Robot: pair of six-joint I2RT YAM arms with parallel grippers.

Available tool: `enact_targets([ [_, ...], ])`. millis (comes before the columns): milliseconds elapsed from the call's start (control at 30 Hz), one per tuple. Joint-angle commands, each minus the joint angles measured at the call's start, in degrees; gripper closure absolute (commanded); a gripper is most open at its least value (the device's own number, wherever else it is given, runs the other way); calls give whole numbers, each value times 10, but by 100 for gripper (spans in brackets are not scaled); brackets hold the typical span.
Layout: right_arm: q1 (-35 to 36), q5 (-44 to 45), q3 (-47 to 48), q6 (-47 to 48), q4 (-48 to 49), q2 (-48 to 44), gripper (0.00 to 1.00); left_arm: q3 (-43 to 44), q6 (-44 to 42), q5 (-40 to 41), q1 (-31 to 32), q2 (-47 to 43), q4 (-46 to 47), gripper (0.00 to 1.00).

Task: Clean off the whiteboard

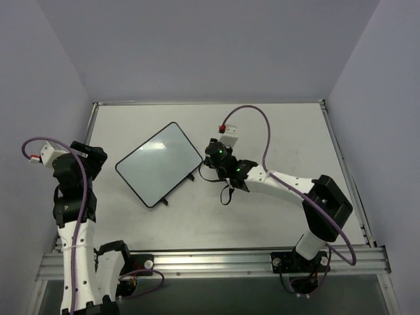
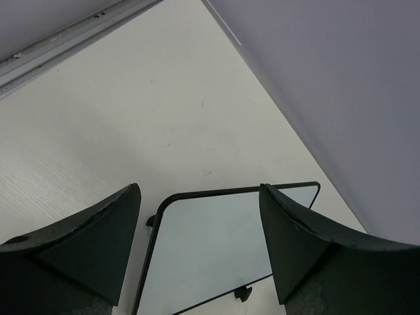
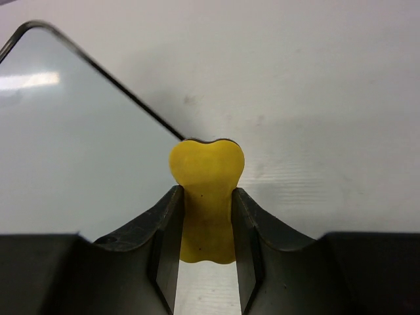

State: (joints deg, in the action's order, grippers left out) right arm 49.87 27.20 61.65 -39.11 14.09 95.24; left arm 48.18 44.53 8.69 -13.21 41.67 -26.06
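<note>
1. Whiteboard (image 1: 159,164) stands tilted and turned at an angle on the surface (image 1: 282,131), left of centre, between my two arms.
2. My right end effector (image 3: 206,191) pinches a small yellow eraser (image 3: 206,172), its head sticking out past the fingertips.
3. The eraser's head sits at the board's black rim on its right side; I cannot tell whether it touches.
4. My left end effector (image 2: 199,191) is spread wide, holding nothing, just left of the board.

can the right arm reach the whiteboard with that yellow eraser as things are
Probably yes: the right arm has its jaws shut on the yellow eraser, which sits right at the edge of the whiteboard, and nothing lies between them.
</note>
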Motion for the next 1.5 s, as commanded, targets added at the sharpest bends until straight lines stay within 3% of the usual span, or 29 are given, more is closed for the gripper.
enact_targets([
  [0, -21, 77, -17, -27, -132, -46, 99, 60, -19, -24, 1, 27, -24, 18],
  [67, -48, 97, -36, -41, -167, -70, 95, 84, -23, -43, 1, 48, -29, 19],
  [267, -164, 37, -129, -39, -150, -97, 95, 119, -35, -80, 1, 95, -25, 18],
  [367, -180, 19, -153, -39, -124, -93, 94, 122, -43, -87, 1, 102, -16, 18],
  [533, -186, 12, -156, -41, -118, -56, 83, 124, -56, -87, 0, 113, -17, 17],
  [600, -187, 12, -159, -43, -113, -49, 76, 119, -56, -87, 0, 112, -13, 17],
  [833, -188, 8, -174, -44, -107, -50, 19, 121, -56, -104, 0, 115, -7, 16],
  [967, -188, 11, -173, -42, -120, -69, 1, 122, -58, -108, -1, 112, -7, 16],
  [1467, -188, -3, 39, 96, -208, -238, 0, 165, -109, -210, 2, 151, -34, 16],
])
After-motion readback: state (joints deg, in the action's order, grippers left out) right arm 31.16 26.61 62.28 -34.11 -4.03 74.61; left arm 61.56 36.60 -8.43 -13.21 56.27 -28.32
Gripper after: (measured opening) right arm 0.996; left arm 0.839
